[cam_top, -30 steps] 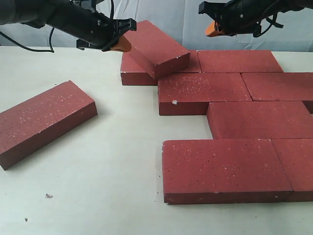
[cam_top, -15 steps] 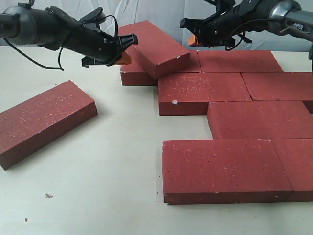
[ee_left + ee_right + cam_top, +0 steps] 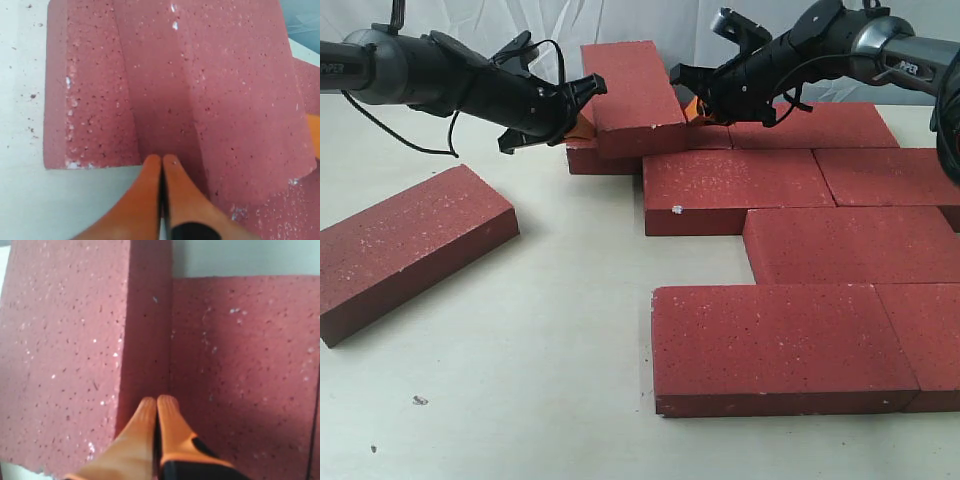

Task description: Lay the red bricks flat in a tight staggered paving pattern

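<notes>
Nearest, the paved red bricks [image 3: 785, 345] lie flat and staggered, and a loose brick [image 3: 410, 245] sits apart on the tabletop [image 3: 550, 330]. At the back, a raised brick [image 3: 632, 95] rests askew on the far row. The left gripper [image 3: 582, 124] and right gripper [image 3: 692, 106] press its opposite sides, both jaws shut and empty. The likely next move is to slide it down flat.

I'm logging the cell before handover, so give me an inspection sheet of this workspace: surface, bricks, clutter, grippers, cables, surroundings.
Surface: pale table, mostly bare at left.
Job's things: laid bricks flat in staggered rows at right; one raised brick lying askew on top of the back row; one loose brick apart at left.
Clutter: dark specks near the front edge.
Grippers: left gripper shut, tips at one side of the raised brick; right gripper shut, tips at its opposite side.
Cables: black cables looping along both arms.
Surroundings: pale backdrop behind the table.
</notes>
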